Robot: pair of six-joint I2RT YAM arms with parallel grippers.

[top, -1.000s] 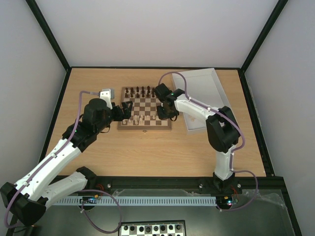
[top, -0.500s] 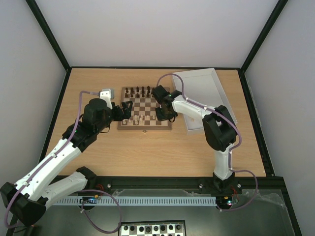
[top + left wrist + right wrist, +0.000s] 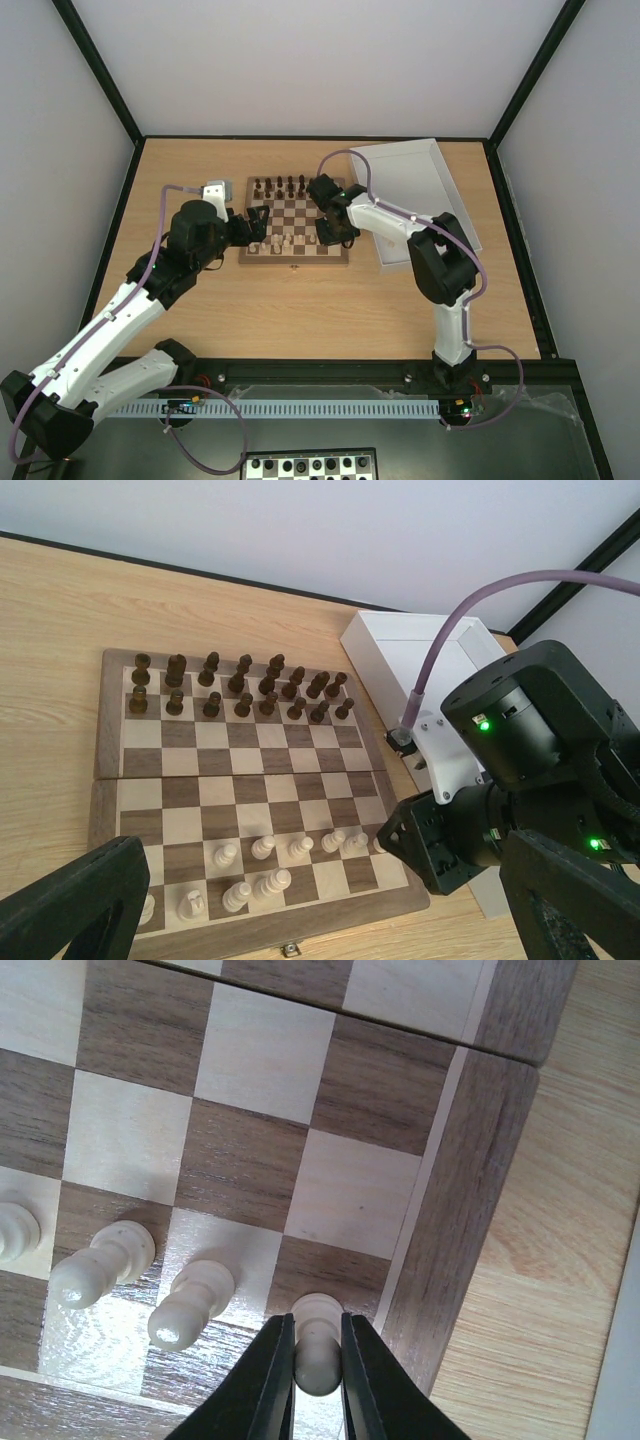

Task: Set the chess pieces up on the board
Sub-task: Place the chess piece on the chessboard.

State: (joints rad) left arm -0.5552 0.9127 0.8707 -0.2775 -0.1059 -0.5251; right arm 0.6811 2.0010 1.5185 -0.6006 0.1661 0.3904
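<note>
The wooden board (image 3: 295, 256) lies mid-table; it also shows in the left wrist view (image 3: 108, 780) and the right wrist view (image 3: 470, 1210). Several cream chess pieces (image 3: 262, 847) stand on its near rows, with two next to my right gripper (image 3: 190, 1305). Dark pieces (image 3: 240, 685) fill the far rows. My right gripper (image 3: 317, 1360) is shut on a cream pawn (image 3: 318, 1345), whose base is on the dark square beside the right border; it also shows in the top view (image 3: 330, 235). My left gripper (image 3: 320, 920) is open and empty, at the board's left near edge (image 3: 257, 225).
A white tray (image 3: 410, 195) stands right of the board, close to the right arm; it also shows in the left wrist view (image 3: 400, 640). A black-and-white board (image 3: 310, 465) lies below the table's front rail.
My right arm has shifted slightly left, with its gripper staying at the board's near right corner. The left arm has not moved.
</note>
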